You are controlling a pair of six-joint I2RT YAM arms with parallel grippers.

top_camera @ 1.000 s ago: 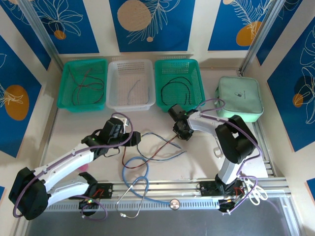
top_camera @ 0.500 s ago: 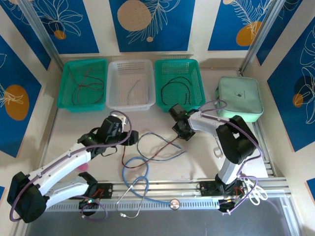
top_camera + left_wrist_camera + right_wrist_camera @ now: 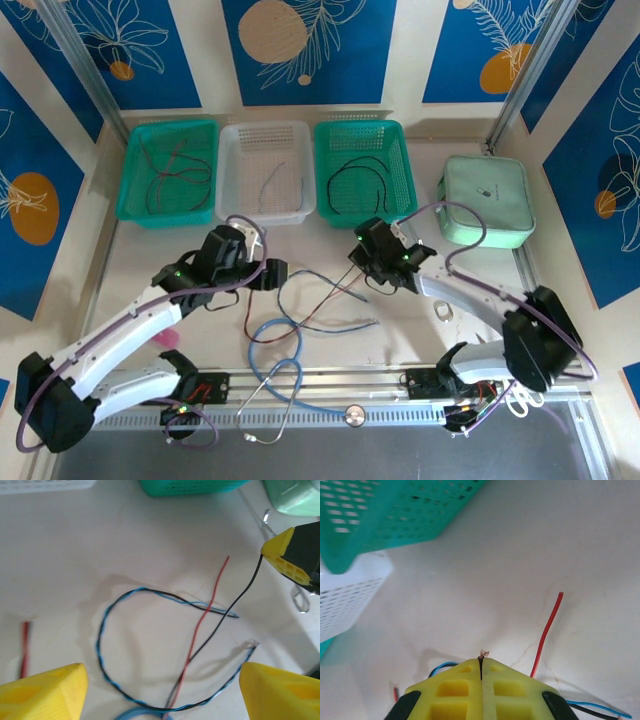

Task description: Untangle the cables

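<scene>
With your right gripper [image 3: 481, 667] clamped on the tip of the black cable [image 3: 246, 586] and your left gripper [image 3: 160, 687] gaping empty, you needed a slow pull clear of the red cable [image 3: 214, 592].

I see the cables [image 3: 322, 297] tangled on the table [image 3: 320, 247]: a red wire [image 3: 200, 625] and a black wire [image 3: 243, 594] crossing a looped blue-black twisted pair [image 3: 100, 641].

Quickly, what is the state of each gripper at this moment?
Left gripper: open, holding nothing.
Right gripper: closed on the end of the black cable.
</scene>
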